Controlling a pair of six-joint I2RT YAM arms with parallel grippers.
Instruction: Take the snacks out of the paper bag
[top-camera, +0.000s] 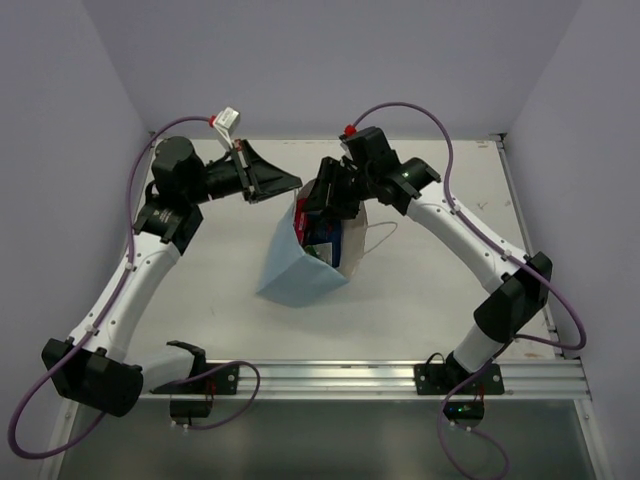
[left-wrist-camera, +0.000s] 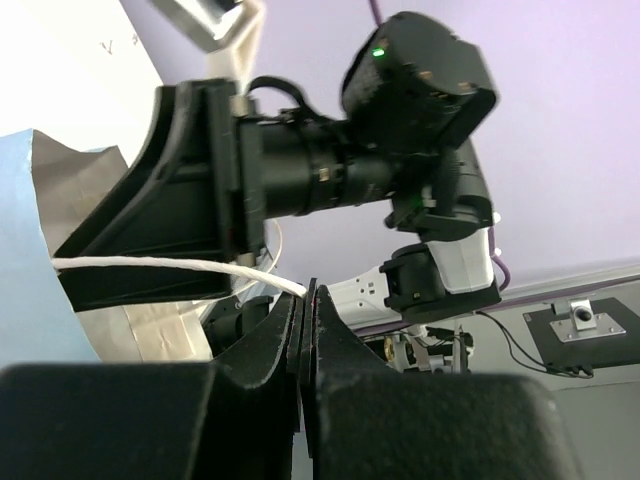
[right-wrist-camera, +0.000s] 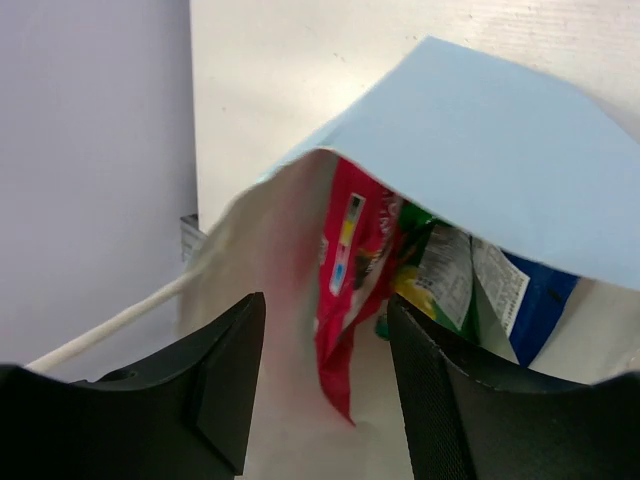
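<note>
Several snacks lay inside the paper bag (top-camera: 300, 275), which stood in the middle of the desk (top-camera: 220, 290) between the two arms and seemed to lean. A red pouch (right-wrist-camera: 345, 270), a yellow-green packet (right-wrist-camera: 415, 280) and a dark blue packet (right-wrist-camera: 535, 300) showed at its mouth.

The left jaws were pressed together on the white string handle (left-wrist-camera: 170, 265) and held that side of the mouth up. The right jaws were spread at the opening, one on each side of the red pouch, and I judged they did not grip it yet.

The main danger, I think, was the thin bag wall just beside the right jaws. If they closed on it together with the pouch, the whole bag would lift or tear. The shiny pouch could also slip out of a shallow pinch. A strong pull could tip the bag or snap the string.
</note>
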